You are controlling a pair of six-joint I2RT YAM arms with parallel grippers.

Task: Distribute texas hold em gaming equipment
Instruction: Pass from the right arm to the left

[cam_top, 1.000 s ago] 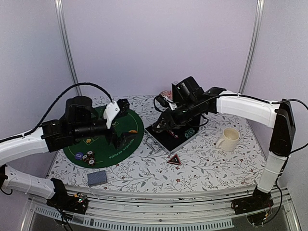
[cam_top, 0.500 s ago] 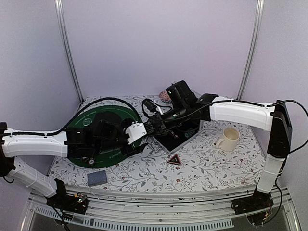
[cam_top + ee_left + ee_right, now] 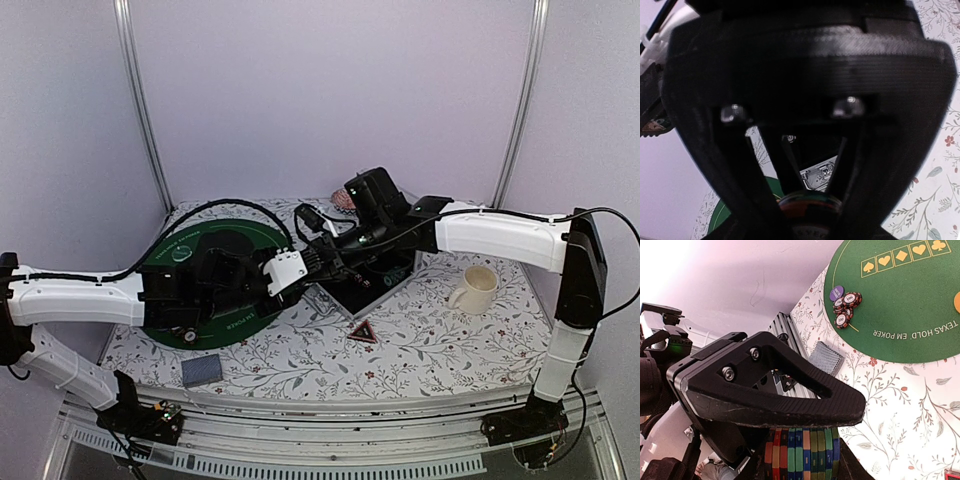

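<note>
Black fingers (image 3: 740,400) of the right gripper (image 3: 810,436) are clamping a stack of striped poker chips (image 3: 802,456), the coloured edges packed side by side. The whole bundle is hanging just beside the left corner of the silver case (image 3: 372,283). The left gripper (image 3: 298,270) is sitting nose to nose with it. In the left wrist view a coloured chip edge is showing low between the dark struts, but I cannot tell whether that gripper is biting on it or only straddling it.

This is looking like a hand-over, with the chips heading for the green felt mat (image 3: 900,305). A small pile of chips (image 3: 844,307) is already lying there, the orange button (image 3: 957,301) is peeking in at the frame edge, and the deck (image 3: 826,357) is lying off the felt near the table edge.

To do it well, the receiving side should be closing squarely across the chips' rims before the right lets go. Only squeeze is holding that column, and any skew could pop the middle chips out. Then it should be setting them down on bare felt, apart from the pile, while minding the black cable (image 3: 230,205) looping overhead.
</note>
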